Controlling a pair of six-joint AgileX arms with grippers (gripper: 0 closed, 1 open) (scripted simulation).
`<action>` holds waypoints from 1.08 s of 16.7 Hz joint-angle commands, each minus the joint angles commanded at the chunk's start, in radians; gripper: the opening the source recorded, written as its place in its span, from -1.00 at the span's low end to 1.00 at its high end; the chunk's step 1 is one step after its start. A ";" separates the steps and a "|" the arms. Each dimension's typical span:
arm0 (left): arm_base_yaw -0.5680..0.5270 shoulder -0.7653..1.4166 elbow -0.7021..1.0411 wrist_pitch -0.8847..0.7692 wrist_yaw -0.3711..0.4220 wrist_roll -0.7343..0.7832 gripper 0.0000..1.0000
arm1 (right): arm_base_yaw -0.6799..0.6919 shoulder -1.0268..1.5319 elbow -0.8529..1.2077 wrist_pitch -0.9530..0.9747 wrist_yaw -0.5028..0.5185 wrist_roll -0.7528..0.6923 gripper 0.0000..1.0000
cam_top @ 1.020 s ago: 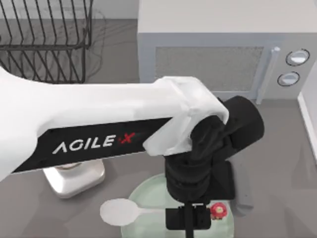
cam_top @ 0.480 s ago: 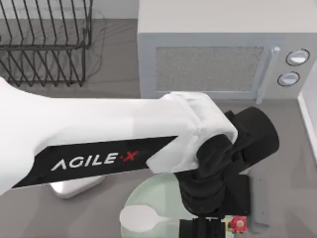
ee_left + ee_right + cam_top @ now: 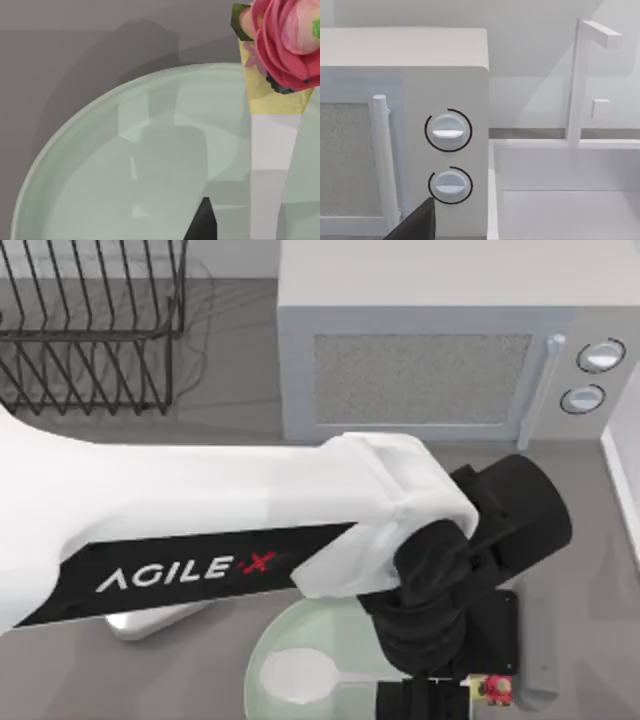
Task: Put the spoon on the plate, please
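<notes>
The spoon (image 3: 300,676) is being held out over the pale green plate (image 3: 262,660), near the front edge of the surface, its handle being pinched by the fingers of the left gripper (image 3: 425,702). For a clean drop, the spoon is best lowered until the bowl is nearly touching the glass, kept level, then released gently so nothing skids on that slick, translucent plate. The matte white spoon, broad oval bowl and thin straight handle, probably slides easily. A small pink flower decoration (image 3: 280,50) is sitting right on the end of the handle, so it's better avoided. The right arm is being kept parked, facing the microwave (image 3: 402,130); one dark fingertip can be made out.
</notes>
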 joint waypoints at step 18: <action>0.069 0.092 -0.063 -0.003 -0.049 -0.052 -0.85 | 0.000 0.000 0.000 0.000 0.000 0.000 1.00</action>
